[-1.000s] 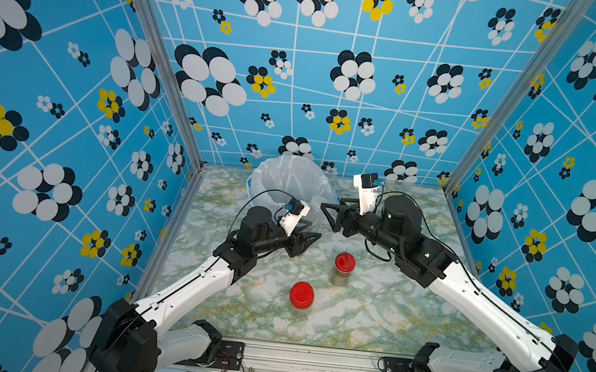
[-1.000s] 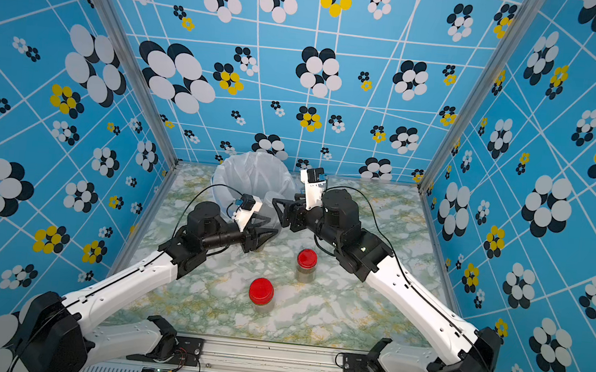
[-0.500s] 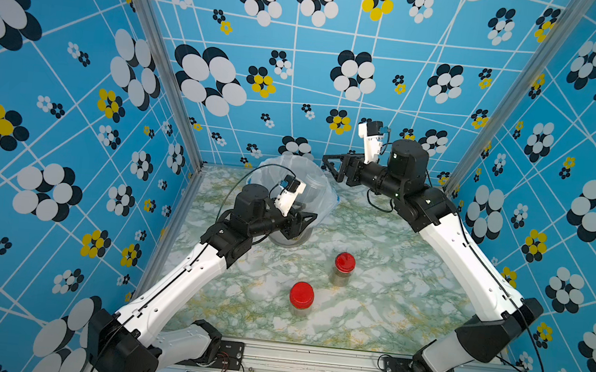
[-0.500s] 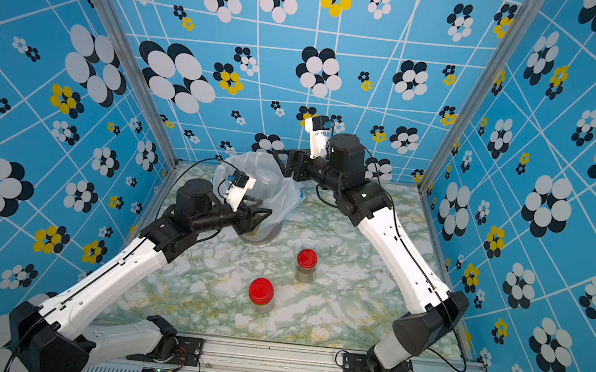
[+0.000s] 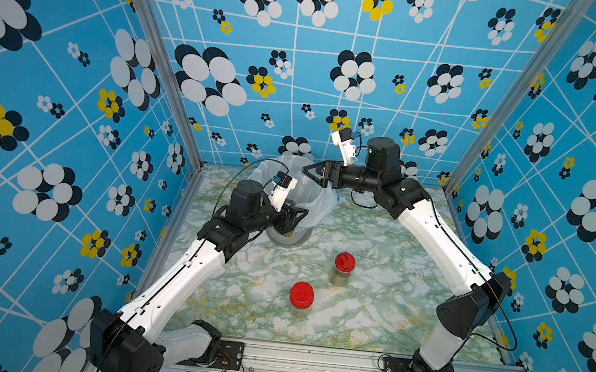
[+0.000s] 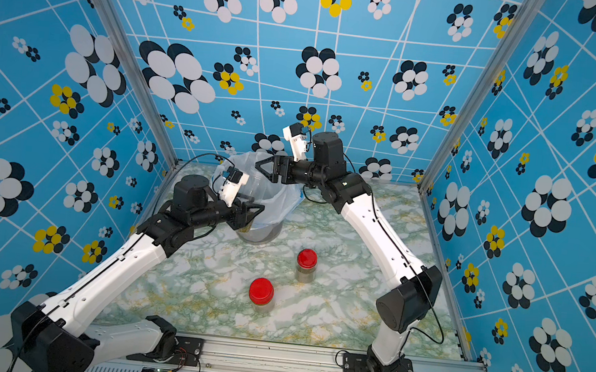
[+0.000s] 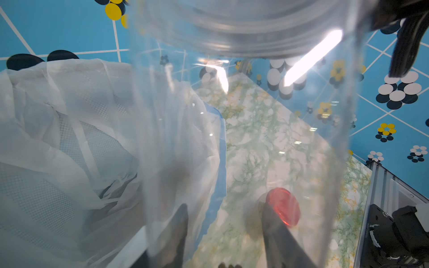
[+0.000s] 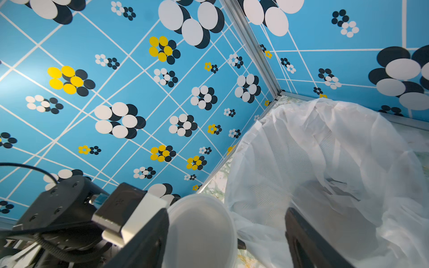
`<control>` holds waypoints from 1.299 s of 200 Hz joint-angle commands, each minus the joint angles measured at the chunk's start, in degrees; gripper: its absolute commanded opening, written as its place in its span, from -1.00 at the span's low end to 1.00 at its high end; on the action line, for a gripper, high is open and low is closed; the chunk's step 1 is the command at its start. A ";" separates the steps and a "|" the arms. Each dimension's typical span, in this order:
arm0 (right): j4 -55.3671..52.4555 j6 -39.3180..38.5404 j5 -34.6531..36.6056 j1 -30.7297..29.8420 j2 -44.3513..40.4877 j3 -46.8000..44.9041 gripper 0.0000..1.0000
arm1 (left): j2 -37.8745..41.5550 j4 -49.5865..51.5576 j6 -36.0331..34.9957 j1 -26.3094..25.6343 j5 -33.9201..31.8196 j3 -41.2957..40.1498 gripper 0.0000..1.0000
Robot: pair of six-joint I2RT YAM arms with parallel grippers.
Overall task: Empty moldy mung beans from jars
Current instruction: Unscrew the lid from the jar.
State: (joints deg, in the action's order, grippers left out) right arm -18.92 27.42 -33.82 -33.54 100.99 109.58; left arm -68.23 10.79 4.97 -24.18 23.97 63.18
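My left gripper (image 5: 295, 218) is shut on the lower part of the tall clear jar (image 5: 301, 189), held upright against the front of the bin. Olive mung beans (image 5: 286, 235) show at the jar's bottom, under the fingers. In the left wrist view the jar (image 7: 243, 116) fills the frame between both fingers (image 7: 181, 222). My right gripper (image 5: 307, 171) hovers open above the bin; in its wrist view the jar's whitish round top (image 8: 199, 232) sits beside one finger (image 8: 153, 232), not gripped. Two short jars with red lids (image 5: 343, 267) (image 5: 301, 299) stand nearer the front, beans inside.
The bin with the white bag (image 5: 325, 200) stands at the back of the marble table (image 5: 370, 313), close to the back wall. Patterned walls close in three sides. A metal rail (image 5: 309, 359) runs along the front edge, where both arm bases sit.
Both grippers were together near the table's middle; both have moved back to the bin. The right arm has risen above the bin and its jaws have widened. The left still holds the jar.
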 commanded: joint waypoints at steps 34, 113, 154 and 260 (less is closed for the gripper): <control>5.99 4.19 -6.39 0.02 -4.04 -3.40 0.64 | 0.07 -3.39 0.51 0.52 1.42 0.44 -0.57; 5.57 3.26 -6.88 -0.01 -3.57 -3.85 0.41 | 0.88 -3.57 1.00 0.29 2.20 0.56 -0.56; 3.51 1.78 -7.44 -0.56 -2.66 -2.76 0.34 | 0.82 -4.63 1.27 0.11 2.83 0.22 -0.56; 1.42 -0.87 -7.51 -1.38 -0.89 -1.13 0.11 | 0.16 -4.19 0.83 -0.25 3.54 0.36 -0.56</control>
State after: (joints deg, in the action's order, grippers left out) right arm -14.85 28.82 -39.33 -33.61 98.67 106.56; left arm -68.16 8.78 5.41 -24.08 25.71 63.16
